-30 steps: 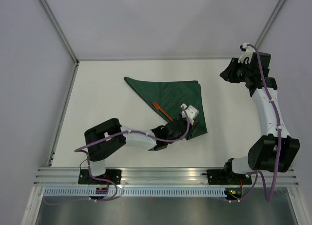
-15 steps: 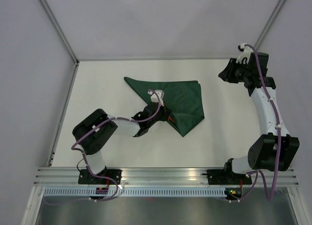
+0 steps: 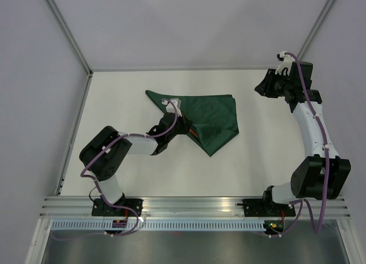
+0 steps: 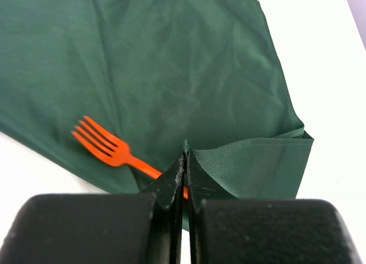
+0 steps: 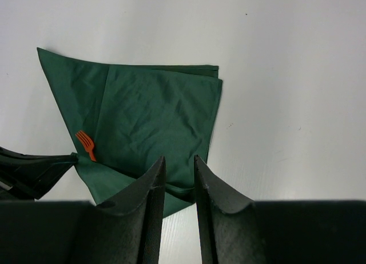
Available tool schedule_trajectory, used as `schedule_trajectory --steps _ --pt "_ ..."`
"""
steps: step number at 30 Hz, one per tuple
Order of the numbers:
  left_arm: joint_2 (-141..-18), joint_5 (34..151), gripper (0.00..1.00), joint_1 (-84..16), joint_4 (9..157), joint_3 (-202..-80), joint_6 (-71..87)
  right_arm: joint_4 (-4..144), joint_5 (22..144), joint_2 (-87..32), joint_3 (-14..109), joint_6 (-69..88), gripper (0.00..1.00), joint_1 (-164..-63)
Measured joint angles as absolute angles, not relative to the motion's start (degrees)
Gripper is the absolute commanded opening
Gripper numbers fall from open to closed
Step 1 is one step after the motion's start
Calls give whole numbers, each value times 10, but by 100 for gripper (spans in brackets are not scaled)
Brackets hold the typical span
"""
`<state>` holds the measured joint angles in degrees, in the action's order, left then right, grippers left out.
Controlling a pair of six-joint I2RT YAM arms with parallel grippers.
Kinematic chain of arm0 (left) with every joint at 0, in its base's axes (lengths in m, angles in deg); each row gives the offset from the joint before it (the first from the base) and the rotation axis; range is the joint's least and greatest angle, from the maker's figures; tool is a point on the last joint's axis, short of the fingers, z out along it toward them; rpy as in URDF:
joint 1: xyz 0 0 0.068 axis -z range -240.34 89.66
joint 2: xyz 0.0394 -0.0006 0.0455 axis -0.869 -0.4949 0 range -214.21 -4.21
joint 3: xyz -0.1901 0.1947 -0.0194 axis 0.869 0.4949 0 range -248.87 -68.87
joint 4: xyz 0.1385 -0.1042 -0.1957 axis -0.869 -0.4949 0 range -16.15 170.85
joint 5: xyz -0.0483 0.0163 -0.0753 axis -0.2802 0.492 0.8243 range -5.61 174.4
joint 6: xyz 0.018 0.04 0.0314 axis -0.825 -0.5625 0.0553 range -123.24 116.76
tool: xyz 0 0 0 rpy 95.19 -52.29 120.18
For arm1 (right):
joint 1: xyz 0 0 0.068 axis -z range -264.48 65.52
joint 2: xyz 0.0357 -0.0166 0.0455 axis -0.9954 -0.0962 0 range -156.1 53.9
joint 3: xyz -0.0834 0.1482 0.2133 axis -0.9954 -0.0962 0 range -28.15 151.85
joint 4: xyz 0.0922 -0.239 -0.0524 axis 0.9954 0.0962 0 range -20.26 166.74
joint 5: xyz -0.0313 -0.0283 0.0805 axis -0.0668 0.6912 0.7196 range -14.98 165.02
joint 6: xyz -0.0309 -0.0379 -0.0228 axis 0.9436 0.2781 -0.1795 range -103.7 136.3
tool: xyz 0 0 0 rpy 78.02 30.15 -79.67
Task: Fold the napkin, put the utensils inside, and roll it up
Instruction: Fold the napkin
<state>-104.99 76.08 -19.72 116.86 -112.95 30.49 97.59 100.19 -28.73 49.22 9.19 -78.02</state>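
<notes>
The dark green napkin (image 3: 214, 115) lies folded into a triangle at mid-table. My left gripper (image 3: 184, 127) is shut on one of its corners, held lifted over the cloth's left part. In the left wrist view the pinched corner (image 4: 186, 145) rises between the closed fingertips, and a flap (image 4: 257, 164) trails to the right. The orange-red utensil, a fork (image 4: 106, 147), rests on the napkin (image 4: 171, 58) just beyond the jaws, its handle running under the flap. My right gripper (image 5: 179, 158) hangs open and empty high over the table's right rear, looking down at the napkin (image 5: 154, 115) and the fork (image 5: 86, 144).
White walls and a metal frame post (image 3: 68, 35) bound the white table (image 3: 114, 87) on three sides. An aluminium rail (image 3: 189, 206) with both arm bases runs along the near edge. The black left gripper (image 5: 34, 170) shows at the left of the right wrist view.
My left gripper has carried the napkin's near right corner leftward and away, folding the cloth over the fork's handle. The right arm has barely moved.
</notes>
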Motion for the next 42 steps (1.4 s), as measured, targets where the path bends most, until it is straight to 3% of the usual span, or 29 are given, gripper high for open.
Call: schedule_trajectory --steps 33,35,36,39,42 --pt "-1066 774 3 -271 1164 -1129 321 976 996 -295 490 102 32 -801" --pt "-1070 775 11 -274 1163 -1129 322 976 996 -295 490 103 32 -801" --pt "-1070 775 26 -275 1163 -1129 323 977 996 -296 490 103 32 -801" --pt "-1070 775 56 -278 1164 -1129 330 977 996 -296 490 105 32 -801" --pt "-1068 775 66 -282 1166 -1128 332 977 996 -296 490 106 32 -801"
